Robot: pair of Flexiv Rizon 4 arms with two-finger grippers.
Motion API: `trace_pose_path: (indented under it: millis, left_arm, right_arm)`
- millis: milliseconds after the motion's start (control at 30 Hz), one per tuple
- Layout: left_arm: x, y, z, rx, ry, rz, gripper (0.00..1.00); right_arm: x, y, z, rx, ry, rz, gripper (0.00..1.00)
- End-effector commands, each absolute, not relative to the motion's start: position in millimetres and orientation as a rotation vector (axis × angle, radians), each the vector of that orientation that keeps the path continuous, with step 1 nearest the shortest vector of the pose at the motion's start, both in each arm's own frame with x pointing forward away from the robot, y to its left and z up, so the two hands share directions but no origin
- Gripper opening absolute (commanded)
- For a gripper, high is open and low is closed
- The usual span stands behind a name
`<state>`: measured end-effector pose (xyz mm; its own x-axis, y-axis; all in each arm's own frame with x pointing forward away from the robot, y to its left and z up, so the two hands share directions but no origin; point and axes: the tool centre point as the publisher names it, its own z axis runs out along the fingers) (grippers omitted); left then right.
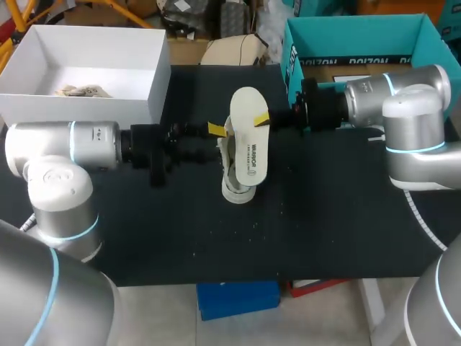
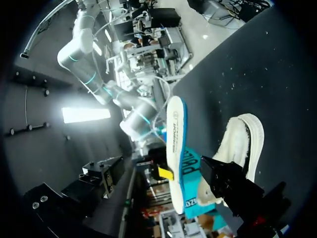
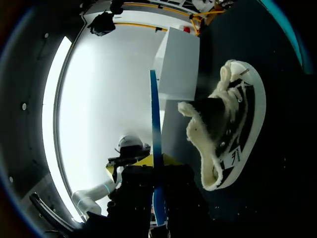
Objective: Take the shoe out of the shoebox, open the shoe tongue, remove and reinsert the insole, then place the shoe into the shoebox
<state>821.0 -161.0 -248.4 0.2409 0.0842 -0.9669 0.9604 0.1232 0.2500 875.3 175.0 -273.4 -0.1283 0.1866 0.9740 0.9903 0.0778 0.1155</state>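
Insole (image 1: 248, 133) is held flat over the sneaker (image 1: 236, 180) at mid-table, with the right gripper (image 1: 262, 120) clamped on its three o'clock edge (a line of dark print runs down its white face). The fleece-lined sneaker rests on the black table (image 1: 144, 238). Left gripper (image 1: 216, 130) sits at the sneaker's nine o'clock, by the collar; it is open, not gripping. A white shoebox (image 1: 86, 108) stands at ten o'clock and a teal box (image 1: 360, 36) with black lettering at two.

Left arm (image 1: 65, 148) and right arm (image 1: 403, 101) stretched level toward each other, right fingers (image 1: 261, 120) apparently pinched close together.
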Motion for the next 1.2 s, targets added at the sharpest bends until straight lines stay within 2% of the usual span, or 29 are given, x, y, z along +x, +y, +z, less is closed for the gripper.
trace_pose_path:
  millis: [33,300,333,500,567,667,700,733,767,867,1133,1167,1200]
  left_arm:
    - [829.7,-170.1,-255.8,1.184,1.146,-0.847,1.00]
    - [857.0,-181.1,-262.4,1.171,1.144,-0.842,0.99]
    - [860.2,-183.4,-264.5,1.168,1.150,-0.845,0.95]
    - [867.8,-195.8,-272.1,1.166,1.153,-0.873,0.85]
    - [872.6,-203.7,-275.7,1.170,1.156,-0.888,0.75]
    - [875.8,-216.3,-278.3,1.181,1.152,-0.908,0.72]
    - [876.1,-220.0,-278.8,1.184,1.150,-0.912,0.67]
    - [876.4,-223.7,-279.6,1.186,1.148,-0.922,0.59]
    - [876.7,-225.9,-280.3,1.188,1.148,-0.925,0.56]
    - [880.0,-233.1,-283.1,1.195,1.147,-0.930,0.55]
    - [885.6,-245.2,-282.7,1.195,1.143,-0.940,0.41]
    - [886.5,-246.4,-282.9,1.193,1.142,-0.941,0.35]
    - [886.9,-247.3,-283.0,1.191,1.141,-0.942,0.24]
  right_arm:
    - [875.3,175.5,-273.0,-1.240,-1.475,-1.149,0.00]
    - [875.3,175.5,-273.0,-1.240,-1.475,-1.149,0.00]
    - [875.3,175.5,-273.0,-1.240,-1.475,-1.149,0.00]
    - [875.3,175.5,-273.0,-1.240,-1.475,-1.149,0.00]
    - [875.3,175.5,-273.0,-1.240,-1.475,-1.149,0.00]
    - [875.3,175.5,-273.0,-1.240,-1.475,-1.149,0.00]
    - [875.3,175.5,-273.0,-1.240,-1.475,-1.149,0.00]
    - [875.3,175.5,-273.0,-1.240,-1.475,-1.149,0.00]
    - [875.3,175.5,-273.0,-1.240,-1.475,-1.149,0.00]
    - [875.3,175.5,-273.0,-1.240,-1.475,-1.149,0.00]
    - [875.3,175.5,-273.0,-1.240,-1.475,-1.149,0.00]
    - [875.3,175.5,-273.0,-1.240,-1.475,-1.149,0.00]
    - [875.3,175.5,-273.0,-1.240,-1.475,-1.149,0.00]
